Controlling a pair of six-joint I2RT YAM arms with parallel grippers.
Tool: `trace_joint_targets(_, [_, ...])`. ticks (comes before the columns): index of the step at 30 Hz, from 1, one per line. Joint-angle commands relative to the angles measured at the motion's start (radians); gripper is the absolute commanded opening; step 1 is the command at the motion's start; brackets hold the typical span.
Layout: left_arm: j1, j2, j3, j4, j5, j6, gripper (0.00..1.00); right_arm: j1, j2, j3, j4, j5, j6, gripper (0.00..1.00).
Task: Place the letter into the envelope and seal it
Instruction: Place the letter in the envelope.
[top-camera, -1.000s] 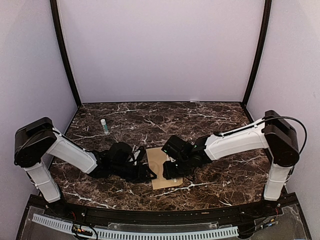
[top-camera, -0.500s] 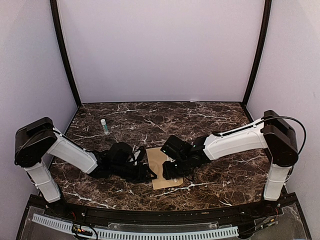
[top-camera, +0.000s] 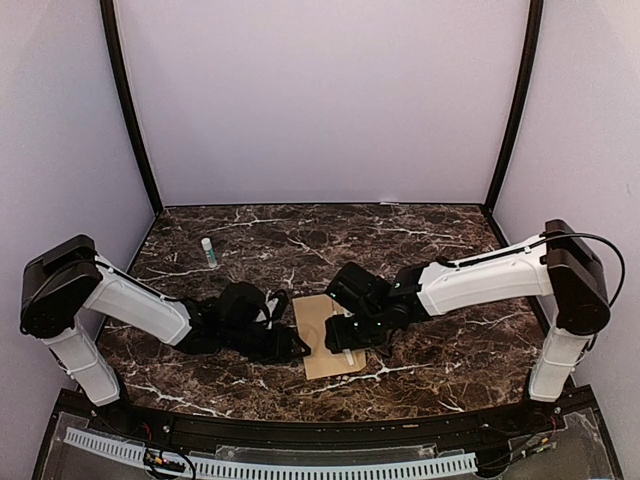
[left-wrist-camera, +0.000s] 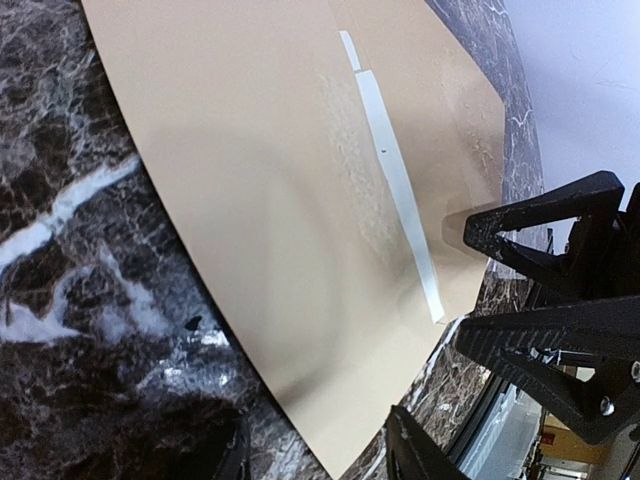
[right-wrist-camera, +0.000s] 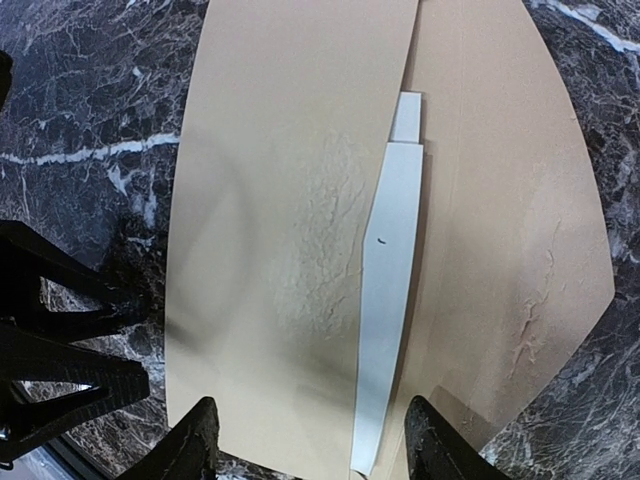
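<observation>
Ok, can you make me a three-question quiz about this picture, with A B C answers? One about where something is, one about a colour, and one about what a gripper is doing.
1. Where on the table is the small bottle? A back left, B front right, C dead centre.
2. What colour is the strip on the envelope? A red, B white, C green.
3. How is the right gripper? A open, B shut on the envelope, C shut on the bottle.
Answers: 1 A, it stands near the far left corner. 2 B, it looks white against the brown paper. 3 A, its fingers stand apart, gripping nothing.
</observation>
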Motion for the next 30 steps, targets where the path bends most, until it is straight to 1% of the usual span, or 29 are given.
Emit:
trace_joint_targets(1, [0.01, 0.017, 0.041, -0.045, -0.019, 0.033, 0.45, -0.023, 0.003, -0.001, 0.042, -0.012, -0.019, 0.6])
trace_joint_targets(7, [0.018, 0.055, 0.107, -0.066, -0.03, 0.061, 0.45, -0.052, 0.048, 0.027, 0.053, -0.024, -0.049, 0.58])
trace_joint_targets(15, [0.025, 0.077, 0.106, -0.069, -0.028, 0.064, 0.44, -0.079, 0.088, 0.049, 0.061, -0.038, -0.077, 0.59])
trace_joint_targets(23, [0.026, 0.093, 0.111, -0.065, -0.021, 0.066, 0.43, -0.081, 0.134, 0.08, 0.057, -0.06, -0.099, 0.56])
trace_joint_targets(30, [0.026, 0.111, 0.126, -0.056, -0.005, 0.068, 0.42, -0.08, 0.14, 0.096, 0.074, -0.095, -0.126, 0.53])
